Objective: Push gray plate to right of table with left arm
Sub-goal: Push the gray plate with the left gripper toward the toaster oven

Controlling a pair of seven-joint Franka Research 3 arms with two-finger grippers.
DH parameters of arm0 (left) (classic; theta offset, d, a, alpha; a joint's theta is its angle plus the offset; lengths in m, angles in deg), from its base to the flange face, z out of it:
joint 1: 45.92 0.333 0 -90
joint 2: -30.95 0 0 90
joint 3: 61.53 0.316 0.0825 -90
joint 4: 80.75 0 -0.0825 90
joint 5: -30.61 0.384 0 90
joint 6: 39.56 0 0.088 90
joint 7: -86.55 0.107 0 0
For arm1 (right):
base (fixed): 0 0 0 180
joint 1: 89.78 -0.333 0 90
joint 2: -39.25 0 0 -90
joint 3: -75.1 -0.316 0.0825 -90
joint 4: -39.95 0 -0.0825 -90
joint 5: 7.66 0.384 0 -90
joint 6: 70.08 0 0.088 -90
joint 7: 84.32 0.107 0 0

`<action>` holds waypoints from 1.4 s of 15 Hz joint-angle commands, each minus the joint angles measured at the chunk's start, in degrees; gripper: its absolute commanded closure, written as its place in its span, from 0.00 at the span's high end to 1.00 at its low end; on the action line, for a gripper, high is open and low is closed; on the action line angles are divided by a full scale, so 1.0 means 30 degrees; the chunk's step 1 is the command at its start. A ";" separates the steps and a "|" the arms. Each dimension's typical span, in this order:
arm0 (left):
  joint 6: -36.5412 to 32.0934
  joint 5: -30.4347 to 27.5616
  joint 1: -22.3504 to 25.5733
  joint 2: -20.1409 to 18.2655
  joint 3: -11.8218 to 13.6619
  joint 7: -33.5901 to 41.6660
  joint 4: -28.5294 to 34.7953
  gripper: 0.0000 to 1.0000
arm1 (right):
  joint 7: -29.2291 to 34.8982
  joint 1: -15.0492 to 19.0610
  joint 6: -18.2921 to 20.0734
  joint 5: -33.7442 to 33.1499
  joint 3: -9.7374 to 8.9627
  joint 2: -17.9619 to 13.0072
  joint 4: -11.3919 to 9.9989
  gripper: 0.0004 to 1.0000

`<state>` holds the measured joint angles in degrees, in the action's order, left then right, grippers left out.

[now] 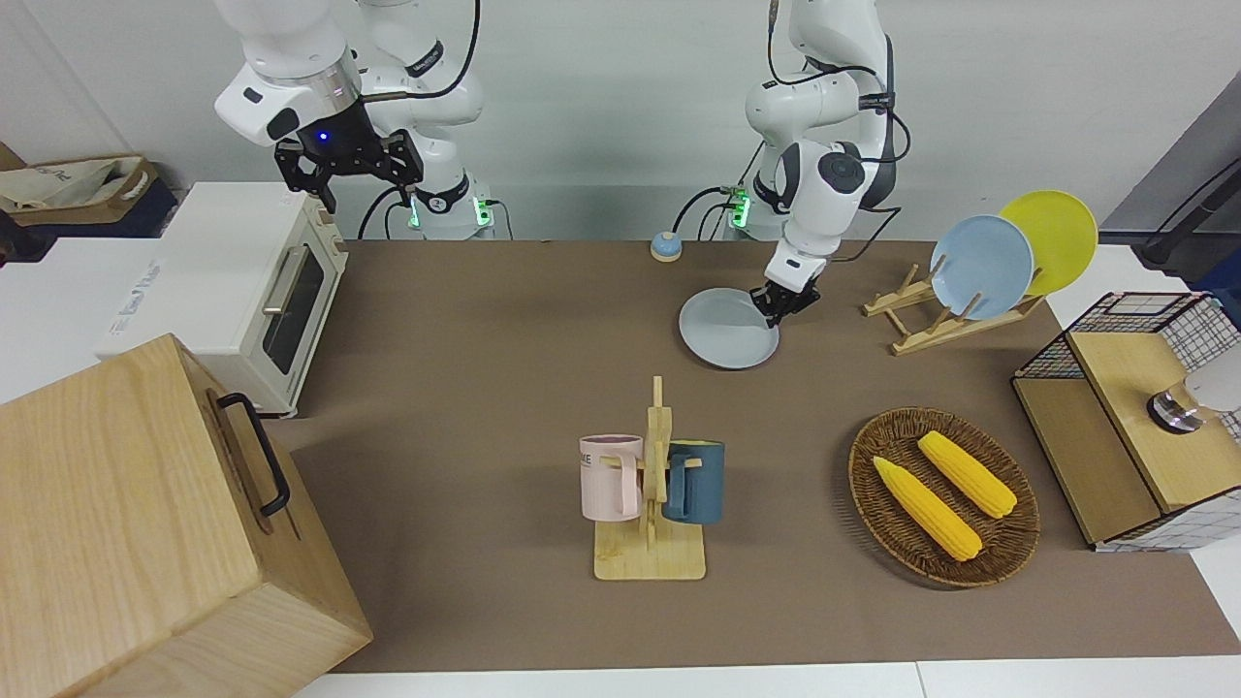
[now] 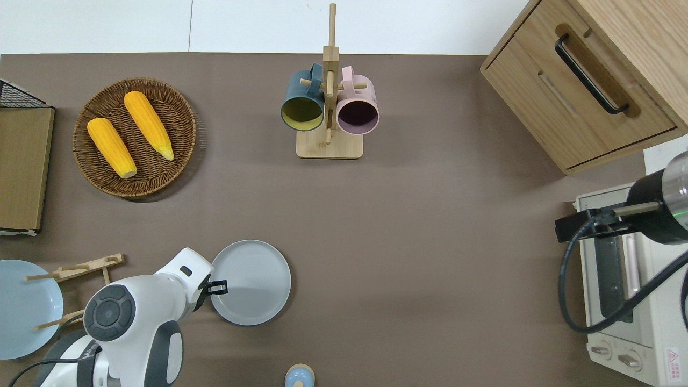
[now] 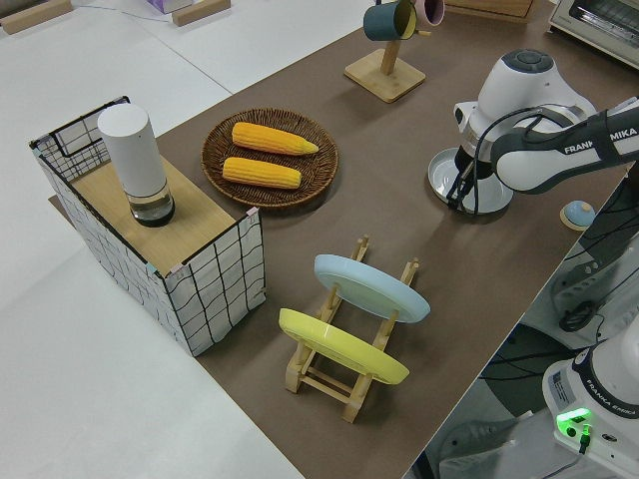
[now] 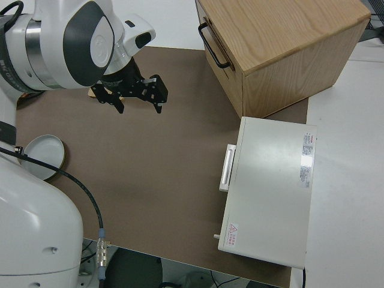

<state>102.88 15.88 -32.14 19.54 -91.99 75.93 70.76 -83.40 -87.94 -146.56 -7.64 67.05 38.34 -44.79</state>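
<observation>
The gray plate (image 1: 725, 332) (image 2: 252, 279) (image 3: 454, 172) (image 4: 41, 153) lies flat on the brown table (image 1: 485, 368) (image 2: 430, 242), close to the robots' edge. My left gripper (image 1: 781, 304) (image 2: 216, 287) (image 3: 461, 192) is down at the plate's rim, on the side toward the left arm's end of the table, and looks to be touching it. The left arm (image 1: 824, 184) (image 2: 134, 312) leans over that spot. The right arm is parked, its gripper (image 1: 368, 189) (image 4: 139, 103) open and holding nothing.
A plate rack (image 1: 931, 315) (image 2: 80, 269) with a sky-blue and a yellow plate stands toward the left arm's end. Farther from the robots are a mug rack (image 2: 329, 107) and a wicker basket of corn (image 2: 134, 137). A toaster oven (image 2: 618, 301) and a wooden cabinet (image 2: 586, 80) fill the right arm's end. A small blue bell (image 2: 299, 376) sits at the robots' edge.
</observation>
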 commanded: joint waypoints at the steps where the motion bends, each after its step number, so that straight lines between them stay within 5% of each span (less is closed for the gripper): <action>1: 0.0538 -0.0305 -0.0990 0.1984 -0.1183 -0.2518 -0.0784 0.00 | 0.0221 0.0385 0.0298 0.0082 -0.0307 -0.0047 0.0178 0.98; 11: 0.0538 0.0046 -0.1254 0.3392 -0.4288 -0.7674 -0.2806 0.00 | 0.0221 0.0356 0.0298 0.0082 -0.0307 -0.0047 0.0178 0.98; 16: 0.0538 0.2179 -0.2424 0.3946 -0.4291 -1.1245 -0.3508 0.00 | 0.0221 0.0356 0.0298 0.0082 -0.0307 -0.0047 0.0178 0.98; 21: 0.0480 0.5756 -0.3654 0.6756 -0.4291 -1.6053 -0.5588 0.00 | 0.0250 0.0356 0.0298 0.0082 -0.0307 -0.0047 0.0178 0.98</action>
<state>103.88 28.05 -41.10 32.44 -105.15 34.47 58.30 -83.40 -87.94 -146.56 -7.64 67.05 38.34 -44.79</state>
